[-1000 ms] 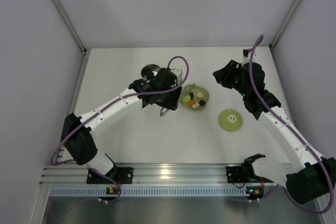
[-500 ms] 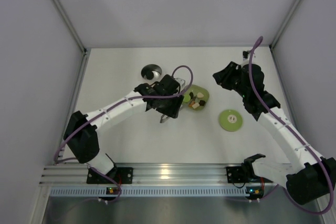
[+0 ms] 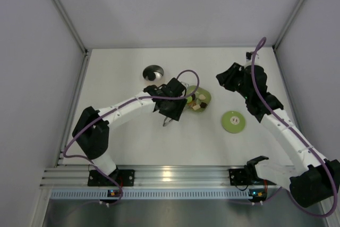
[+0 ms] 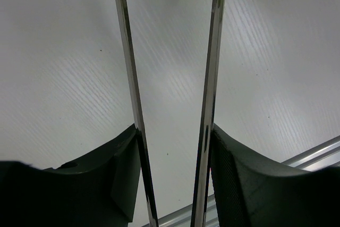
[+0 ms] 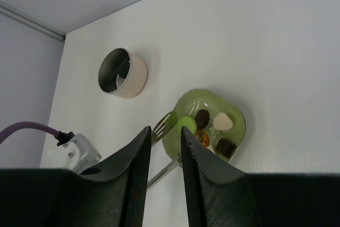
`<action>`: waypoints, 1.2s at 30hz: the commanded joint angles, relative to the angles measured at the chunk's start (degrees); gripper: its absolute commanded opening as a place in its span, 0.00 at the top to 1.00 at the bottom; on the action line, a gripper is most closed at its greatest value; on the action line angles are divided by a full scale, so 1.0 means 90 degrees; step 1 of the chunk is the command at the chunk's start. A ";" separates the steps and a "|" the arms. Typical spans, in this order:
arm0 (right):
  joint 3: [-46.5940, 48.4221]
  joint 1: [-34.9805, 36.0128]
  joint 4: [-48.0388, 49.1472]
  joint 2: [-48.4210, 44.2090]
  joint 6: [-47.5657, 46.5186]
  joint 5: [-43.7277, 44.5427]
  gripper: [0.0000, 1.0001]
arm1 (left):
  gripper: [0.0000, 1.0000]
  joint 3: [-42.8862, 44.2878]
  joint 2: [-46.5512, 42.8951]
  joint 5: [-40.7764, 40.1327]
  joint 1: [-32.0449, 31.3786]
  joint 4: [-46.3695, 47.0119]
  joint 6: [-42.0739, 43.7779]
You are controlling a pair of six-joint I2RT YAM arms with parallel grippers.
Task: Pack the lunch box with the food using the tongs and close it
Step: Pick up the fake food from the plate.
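Note:
My left gripper (image 3: 172, 106) is shut on the silver tongs (image 4: 129, 78), one arm pressed against each finger. The tongs' joined end (image 3: 166, 122) sticks out toward the near edge. Their tips reach the left rim of the green dish (image 3: 204, 95). In the right wrist view one slotted tip (image 5: 164, 124) lies beside the light green disc (image 5: 186, 125). The food (image 5: 202, 117) sits in the dish: dark, cream, orange and brown pieces. The lunch box (image 3: 153, 72) stands open at the back left. Its green lid (image 3: 233, 122) lies flat at the right. My right gripper (image 3: 227, 78) hovers open behind the dish, holding nothing.
White walls close the table on three sides. A metal rail (image 3: 170, 175) with the arm bases runs along the near edge. The left arm's purple cable (image 3: 188, 75) loops above the dish. A white connector block (image 5: 74, 150) shows at the left of the right wrist view.
My left gripper has carried the tongs down and slightly nearer. The right arm has not moved.

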 commanded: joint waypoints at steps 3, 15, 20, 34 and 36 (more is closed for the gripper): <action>-0.0059 0.0128 0.0163 -0.0107 -0.0073 0.0141 0.71 | 0.46 0.0280 0.0138 -0.0254 -0.0024 0.0174 -0.0008; -0.0079 0.0128 0.0163 -0.0126 -0.0093 0.0180 0.71 | 0.46 0.0475 0.0187 -0.0049 -0.0024 0.0125 -0.0076; -0.0108 0.0128 0.0163 -0.0146 -0.0083 0.0209 0.71 | 0.51 0.0504 0.0226 0.0000 -0.0024 0.0096 -0.0066; -0.0108 0.0128 0.0163 -0.0165 -0.0073 0.0199 0.72 | 0.61 0.0621 0.0061 -0.0039 -0.0024 0.0028 -0.0066; -0.0098 0.0128 0.0173 -0.0165 -0.0073 0.0209 0.73 | 0.61 0.0670 -0.0008 -0.0029 -0.0024 0.0038 -0.0086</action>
